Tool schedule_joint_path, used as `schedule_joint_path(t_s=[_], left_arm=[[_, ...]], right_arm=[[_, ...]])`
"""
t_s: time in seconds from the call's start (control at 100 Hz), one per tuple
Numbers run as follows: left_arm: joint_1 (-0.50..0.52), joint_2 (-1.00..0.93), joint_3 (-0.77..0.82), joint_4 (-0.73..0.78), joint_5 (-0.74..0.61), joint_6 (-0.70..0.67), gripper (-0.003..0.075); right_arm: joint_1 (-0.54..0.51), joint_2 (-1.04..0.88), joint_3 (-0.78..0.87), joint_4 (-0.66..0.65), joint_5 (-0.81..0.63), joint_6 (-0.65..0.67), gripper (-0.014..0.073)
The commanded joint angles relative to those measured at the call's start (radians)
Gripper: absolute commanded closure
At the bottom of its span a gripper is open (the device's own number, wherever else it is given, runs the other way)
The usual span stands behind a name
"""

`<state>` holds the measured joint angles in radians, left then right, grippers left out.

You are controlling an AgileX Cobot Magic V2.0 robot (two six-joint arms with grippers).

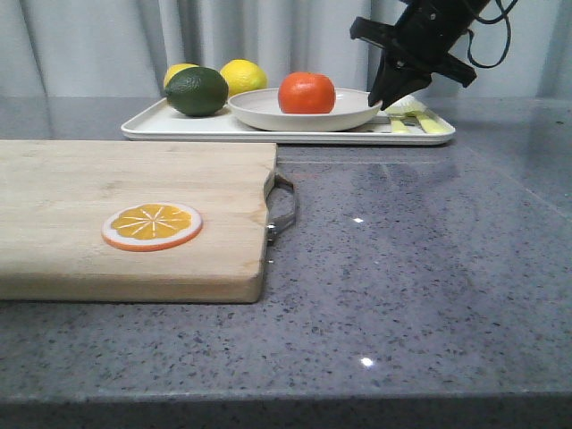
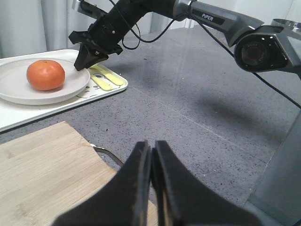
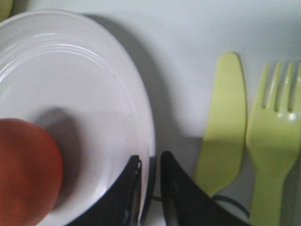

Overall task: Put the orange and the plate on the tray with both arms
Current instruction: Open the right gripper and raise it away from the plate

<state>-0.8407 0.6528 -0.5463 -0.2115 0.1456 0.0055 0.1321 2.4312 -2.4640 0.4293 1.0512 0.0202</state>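
The orange sits in the plate, which rests on the white tray at the back of the table. My right gripper stands at the plate's right rim. In the right wrist view it straddles the rim of the plate, one finger inside and one outside, slightly open, with the orange close by. My left gripper is shut and empty above the corner of the cutting board, away from the tray. It sees the orange in the plate.
A green avocado and two yellow lemons lie on the tray's left part. Yellow-green cutlery lies at its right end. A wooden cutting board with a metal handle holds an orange slice at front left.
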Motion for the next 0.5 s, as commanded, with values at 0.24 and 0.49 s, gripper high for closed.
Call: schedule_joint_path(t_s=[0.24,0.49], left_arm=[[0.003,-0.002,-0.028,-0.007,-0.072,0.003,0.0741],[0.003,-0.002,-0.028,-0.007,-0.072,0.003,0.074]], right_arm=[[-0.002,-0.099,-0.057,0.038,-0.037,-0.002,0.0398],[-0.002,-0.173,-0.065,-0.029,0.052,-0.008,0.0435]])
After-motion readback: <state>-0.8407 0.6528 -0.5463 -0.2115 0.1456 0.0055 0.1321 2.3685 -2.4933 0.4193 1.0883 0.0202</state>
